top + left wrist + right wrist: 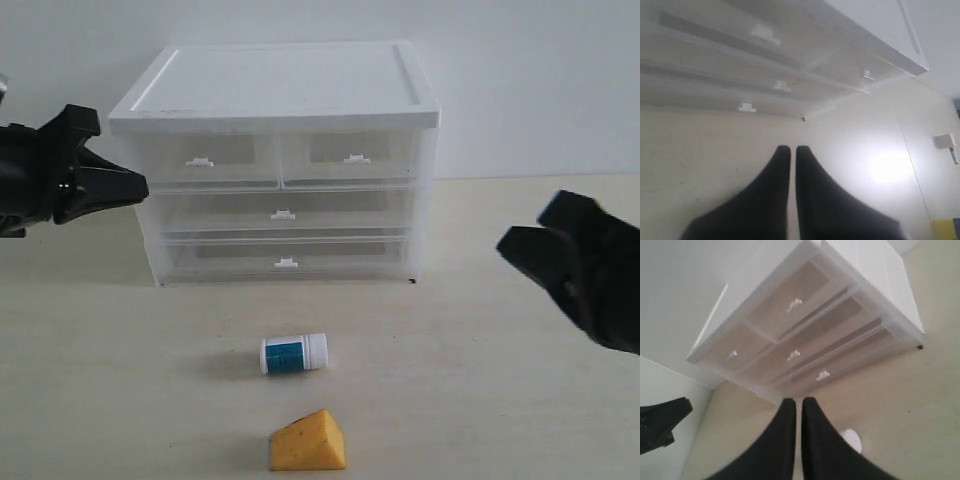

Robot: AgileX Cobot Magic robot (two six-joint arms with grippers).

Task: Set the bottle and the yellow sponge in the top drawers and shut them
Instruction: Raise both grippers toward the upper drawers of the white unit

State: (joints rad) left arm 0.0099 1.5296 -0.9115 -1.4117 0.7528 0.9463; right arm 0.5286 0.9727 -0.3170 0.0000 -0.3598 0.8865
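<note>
Left pincer (140, 186) sits at the left edge of the exterior view, jaws pressed together and empty. Its tip is level with the top drawers (215, 158) and meets the left edge of the cabinet (275, 90) in the frame, though I cannot tell whether they touch. Right pincer (515, 243) is at the right edge, mid-height, jaws also closed on nothing. It is well apart from the cabinet's right wall, with bare surface (480, 400) between them. Both top drawers are shut, fronts flush, tabs facing out.

The bottle (293, 354) lies on its side at lower centre, cap to the right, clear of the cabinet front. The yellow sponge (307, 441) is near the bottom edge, just below the bottle with a gap between. There is open surface left and right of both.
</note>
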